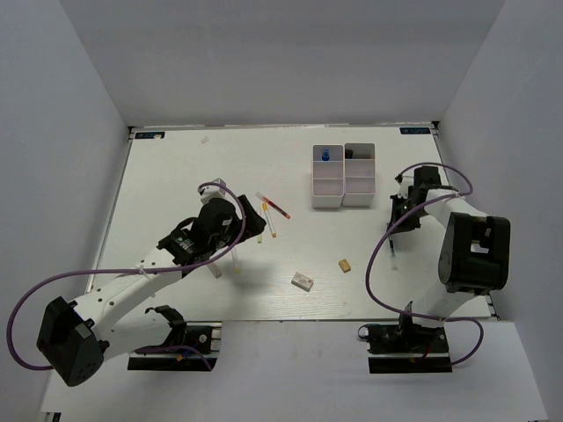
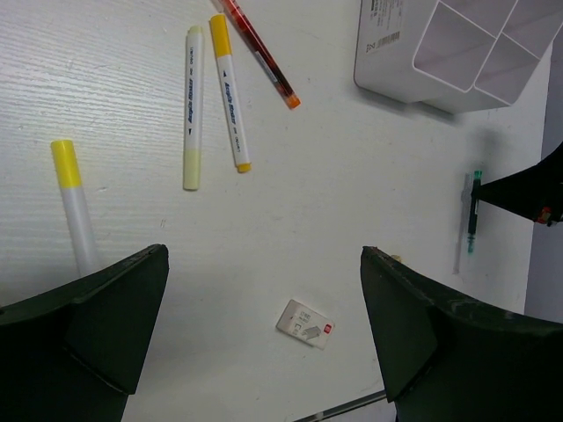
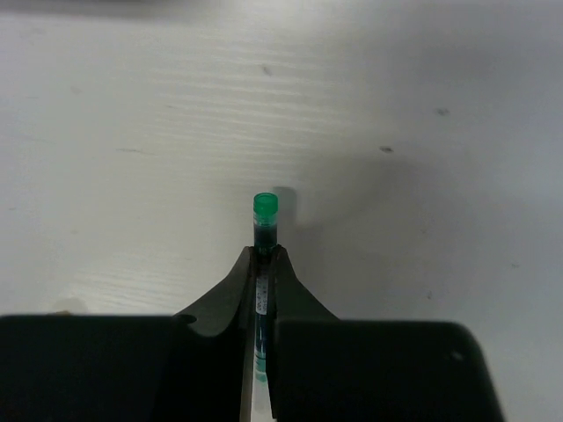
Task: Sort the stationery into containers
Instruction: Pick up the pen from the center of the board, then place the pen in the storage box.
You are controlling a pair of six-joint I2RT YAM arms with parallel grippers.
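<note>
The right hand (image 3: 264, 257), clenched on the slim green-capped pen (image 3: 266, 211), should lift it level, then swing to the white plastic bins (image 1: 327, 200); the left hand (image 2: 264, 264) gapes released.

The top camera looks down from above and behind both arm bases (image 1: 176, 347), covering the whole table (image 1: 176, 176). The 2 wrist cameras look along their own fingers, close to the surface. The green pen (image 3: 266, 211) pinched in the right gripper (image 3: 266, 253) also shows to the right of the left gripper (image 2: 264, 255).
</note>
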